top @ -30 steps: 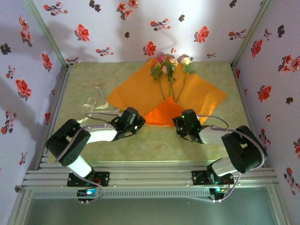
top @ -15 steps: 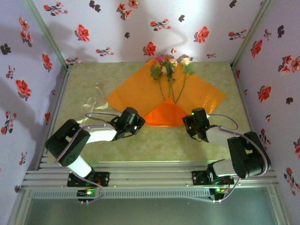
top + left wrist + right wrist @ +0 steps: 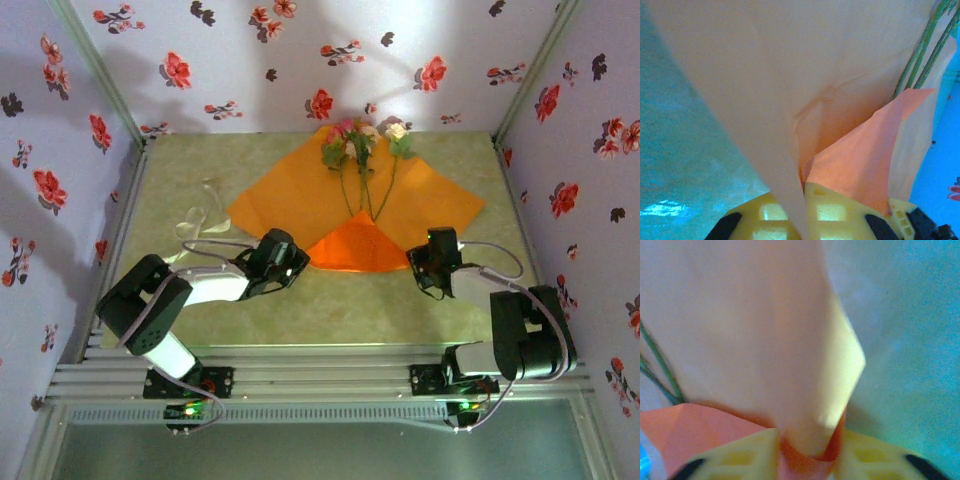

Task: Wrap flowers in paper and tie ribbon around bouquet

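A thin, bright orange square sheet of paper (image 3: pixel 290 195) lies flat and matt on the pale green, marbled surface (image 3: pixel 330 310), turned so that its corners point like a diamond. On it rest the flowers (image 3: pixel 362 135): small pink and cream blooms clustered at the far corner, with thin green stems running toward the near side and drawing together there. The near corner of the paper is folded up over the stem ends and forms a smooth, deeper orange triangle (image 3: pixel 350 245).

The left hand (image 3: pixel 292 262) sits at the left end of that fold. From the left wrist, its yellow, waffle-patterned fingers (image 3: pixel 835 212) are together, pinching the paper (image 3: pixel 790 75). The sheet rises from them in a broad, lightly creased plane, with a smaller flap beside it and three stems (image 3: pixel 920 60) at the upper right.

The right hand (image 3: pixel 432 268) sits at the right end of the fold. From the right wrist, which is blurred, its yellow fingers (image 3: pixel 745 457) stand either side of a soft rolled bend of paper (image 3: pixel 740 315) and are closing on it, so this hand is not yet clamped on the sheet. Thin stems (image 3: pixel 660 365) show at the left.

A pale cream, half-clear ribbon (image 3: pixel 200 215) lies in limp loops on the surface, left of the paper and apart from it.
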Controlling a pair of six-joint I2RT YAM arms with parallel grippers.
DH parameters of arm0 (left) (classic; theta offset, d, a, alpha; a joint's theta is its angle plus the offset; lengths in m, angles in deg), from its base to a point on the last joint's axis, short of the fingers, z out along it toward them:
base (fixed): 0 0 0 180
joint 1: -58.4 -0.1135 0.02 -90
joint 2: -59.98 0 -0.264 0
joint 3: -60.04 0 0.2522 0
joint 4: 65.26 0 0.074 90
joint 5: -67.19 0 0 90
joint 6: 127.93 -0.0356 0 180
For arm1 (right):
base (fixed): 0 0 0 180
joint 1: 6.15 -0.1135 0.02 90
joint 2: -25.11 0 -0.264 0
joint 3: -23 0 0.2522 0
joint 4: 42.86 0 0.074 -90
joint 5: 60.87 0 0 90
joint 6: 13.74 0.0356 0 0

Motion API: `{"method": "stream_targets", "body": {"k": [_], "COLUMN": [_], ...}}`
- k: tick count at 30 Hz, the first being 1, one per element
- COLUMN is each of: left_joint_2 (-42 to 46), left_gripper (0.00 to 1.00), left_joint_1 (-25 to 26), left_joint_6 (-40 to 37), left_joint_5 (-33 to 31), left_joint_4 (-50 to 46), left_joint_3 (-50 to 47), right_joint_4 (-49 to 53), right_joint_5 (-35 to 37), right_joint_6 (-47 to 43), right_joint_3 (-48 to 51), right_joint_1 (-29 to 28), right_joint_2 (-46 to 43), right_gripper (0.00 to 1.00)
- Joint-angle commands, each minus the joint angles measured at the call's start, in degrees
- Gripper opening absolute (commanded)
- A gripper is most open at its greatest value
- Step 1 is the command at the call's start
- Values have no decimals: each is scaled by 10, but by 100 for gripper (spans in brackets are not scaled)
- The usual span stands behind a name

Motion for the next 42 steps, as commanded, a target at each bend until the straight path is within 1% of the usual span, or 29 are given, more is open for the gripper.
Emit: {"method": "stream_targets", "body": {"k": [1, 2, 9, 10, 11, 12, 14, 16, 17, 20, 22, 24, 26, 28, 29, 30, 31, 33, 34, 35, 37, 38, 42], "left_joint_2": [8, 8, 12, 15, 18, 21, 23, 22, 20, 8, 2, 0, 6, 15, 19, 23, 27, 31, 32, 32, 32, 31, 28], "left_gripper": [0, 0, 0, 3, 15, 24, 31, 33, 34, 33, 26, 19, 12, 6, 4, 3, 2, 1, 1, 0, 0, 0, 0], "left_joint_1": [-4, -4, -5, -8, -11, -15, -22, -29, -32, -37, -37, -37, -36, -35, -36, -35, -33, -30, -28, -25, -21, -19, -13], "left_joint_6": [-12, -12, -18, -21, -24, -26, -33, -44, -48, -61, -66, -68, -78, -94, -104, -112, -123, -145, -157, -170, -193, -203, -234], "left_joint_5": [-16, -16, -16, -16, -16, -16, -14, -11, -8, 4, 11, 16, 16, 16, 16, 16, 16, 16, 17, 18, 17, 17, 11], "left_joint_4": [-16, -16, -20, -22, -24, -26, -20, -13, -8, 0, 6, 6, 0, -16, -26, -33, -43, -66, -76, -87, -107, -117, -148], "left_joint_3": [3, 3, 0, -1, -5, -8, -16, -21, -22, -20, -20, -19, -17, -10, -4, 0, 7, 21, 28, 37, 54, 62, 87], "right_joint_4": [65, 69, 97, 110, 123, 133, 142, 141, 145, 160, 182, 235, 289, 340, 359, 368, 358, 304, 274, 235, 177, 164, 117], "right_joint_5": [38, 40, 44, 42, 39, 37, 27, 17, 14, 11, 13, 25, 47, 68, 79, 86, 78, 34, 12, -13, -52, -66, -91], "right_joint_6": [-24, -25, -28, -31, -36, -39, -39, -36, -34, -31, -32, -40, -57, -80, -94, -104, -114, -110, -99, -90, -76, -71, -48], "right_joint_3": [-9, -10, -24, -32, -42, -51, -61, -65, -67, -75, -84, -104, -127, -156, -171, -181, -185, -181, -181, -181, -196, -211, -251], "right_joint_1": [10, 11, 13, 13, 13, 13, 14, 13, 13, 13, 13, 12, 5, -8, -20, -36, -54, -88, -109, -131, -167, -185, -228], "right_joint_2": [10, 11, 9, 13, 20, 25, 36, 43, 45, 46, 42, 23, -10, -48, -66, -78, -86, -79, -63, -39, 18, 50, 136], "right_gripper": [6, 0, 0, 0, 0, 0, 0, 1, 4, 12, 21, 33, 41, 44, 43, 38, 31, 21, 16, 13, 10, 8, 7]}}
